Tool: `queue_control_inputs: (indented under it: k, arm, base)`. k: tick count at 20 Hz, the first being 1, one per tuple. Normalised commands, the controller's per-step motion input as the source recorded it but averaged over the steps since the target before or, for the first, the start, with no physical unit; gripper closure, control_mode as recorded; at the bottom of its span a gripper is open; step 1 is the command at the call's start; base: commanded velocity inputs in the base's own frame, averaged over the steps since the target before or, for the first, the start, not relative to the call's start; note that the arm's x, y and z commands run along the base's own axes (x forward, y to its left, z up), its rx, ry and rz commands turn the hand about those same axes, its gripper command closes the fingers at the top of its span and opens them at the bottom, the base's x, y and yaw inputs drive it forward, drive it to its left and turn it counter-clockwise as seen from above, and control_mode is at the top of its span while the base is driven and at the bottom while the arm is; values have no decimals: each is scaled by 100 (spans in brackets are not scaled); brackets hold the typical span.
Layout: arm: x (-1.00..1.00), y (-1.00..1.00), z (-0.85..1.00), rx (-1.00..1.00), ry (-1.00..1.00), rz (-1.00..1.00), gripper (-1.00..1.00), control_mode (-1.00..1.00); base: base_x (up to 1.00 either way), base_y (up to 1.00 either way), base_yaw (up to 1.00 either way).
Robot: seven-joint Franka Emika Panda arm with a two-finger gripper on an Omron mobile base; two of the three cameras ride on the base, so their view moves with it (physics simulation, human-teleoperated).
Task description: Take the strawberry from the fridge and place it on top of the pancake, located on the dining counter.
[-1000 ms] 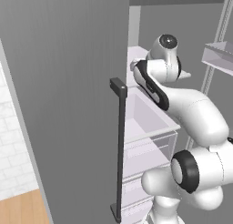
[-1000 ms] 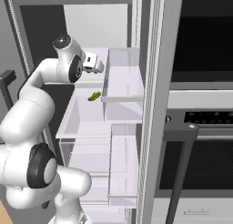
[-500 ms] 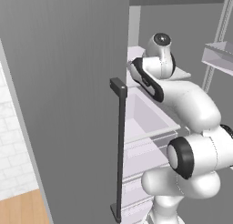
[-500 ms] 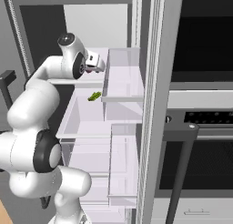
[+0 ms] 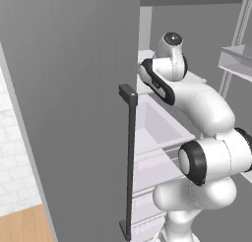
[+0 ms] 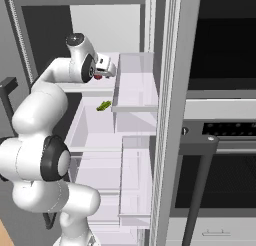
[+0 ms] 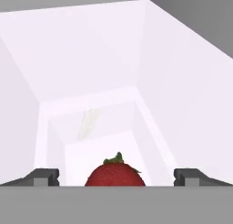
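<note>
Left base view: arm reaching past the open fridge (image 5: 74,113) door, deep inside. Right base view: gripper (image 6: 111,70) at the upper shelf, strawberry (image 6: 97,76) just beside. Hand view: jaws wide apart, strawberry (image 7: 115,175) centred between them; best to advance straight, then close gently.

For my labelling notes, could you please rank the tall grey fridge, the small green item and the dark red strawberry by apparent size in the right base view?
1. The tall grey fridge, largest.
2. The small green item.
3. The dark red strawberry, partly hidden behind the open gripper, so its rank against the green item is unsure.
</note>
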Motion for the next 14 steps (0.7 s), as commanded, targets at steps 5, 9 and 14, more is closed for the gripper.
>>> queue_control_inputs:
  k: [5,9,14]
  arm:
    - [0,0,-33,0,0,0,100,-100]
    - [13,0,-36,0,0,0,100,-100]
    - [4,1,-25,0,0,0,100,-100]
  base:
    - [0,0,0]
    - [0,0,0]
    - [0,0,0]
